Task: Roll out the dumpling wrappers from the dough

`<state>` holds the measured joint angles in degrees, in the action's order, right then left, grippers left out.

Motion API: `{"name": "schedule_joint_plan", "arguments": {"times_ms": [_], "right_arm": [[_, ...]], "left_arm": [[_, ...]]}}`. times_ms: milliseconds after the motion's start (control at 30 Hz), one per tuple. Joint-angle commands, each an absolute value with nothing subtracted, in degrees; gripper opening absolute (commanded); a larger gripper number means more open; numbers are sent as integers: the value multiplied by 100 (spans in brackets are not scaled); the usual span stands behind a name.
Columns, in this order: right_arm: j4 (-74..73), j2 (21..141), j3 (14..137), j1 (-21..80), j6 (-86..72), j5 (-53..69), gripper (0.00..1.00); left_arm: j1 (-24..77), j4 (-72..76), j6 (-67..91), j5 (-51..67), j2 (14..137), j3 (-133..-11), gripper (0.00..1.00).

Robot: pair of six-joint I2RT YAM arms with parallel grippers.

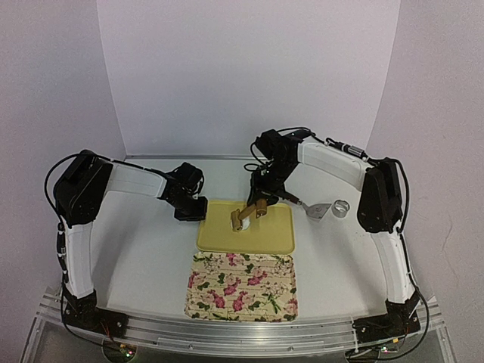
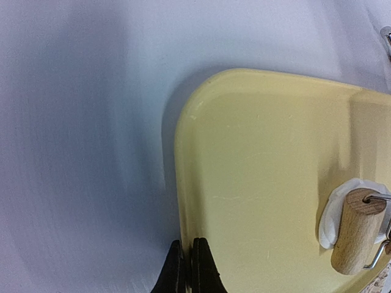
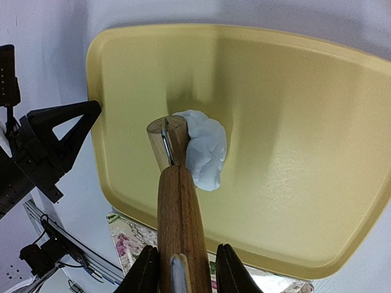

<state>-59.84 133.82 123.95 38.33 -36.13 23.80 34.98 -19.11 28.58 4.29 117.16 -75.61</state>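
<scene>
No dumpling wrappers show; a thick white lump of dough [image 1: 244, 225] [image 3: 206, 149] [image 2: 332, 218] lies left of centre on the yellow tray [image 1: 268, 238] [image 2: 256, 152] [image 3: 293, 122]. A wooden roller [image 1: 242, 218] [image 2: 354, 231] [image 3: 165, 137] presses its small drum against the lump's left side. My right gripper [image 1: 262, 203] [image 3: 187, 249] is shut on the roller's brown handle [image 3: 180, 213], reaching in from the tray's far right. My left gripper [image 1: 192, 209] [image 2: 188, 244] is shut on the tray's rim at its far left corner, one finger on each side of the edge.
A floral tray [image 1: 242, 287] [image 3: 125, 241] sits just in front of the yellow one. A metal ring cutter [image 1: 342, 207] and a metal scraper [image 1: 317, 211] lie on the table to the right. White walls close off the back and sides.
</scene>
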Motion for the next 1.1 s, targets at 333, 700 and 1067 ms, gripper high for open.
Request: {"name": "schedule_joint_plan", "arguments": {"times_ms": [333,700,1067], "right_arm": [[-6515,14569,11992,3827,-3539,682,0],[-6529,14709,12145,3828,-3512,664,0],[-6548,14877,12356,3832,-3476,737,0]], "left_arm": [[3612,-2445,2891,512,11637,-7458,0],[3614,-2450,2897,501,11630,-7445,0],[3612,-2452,2900,510,11627,-7451,0]]}}
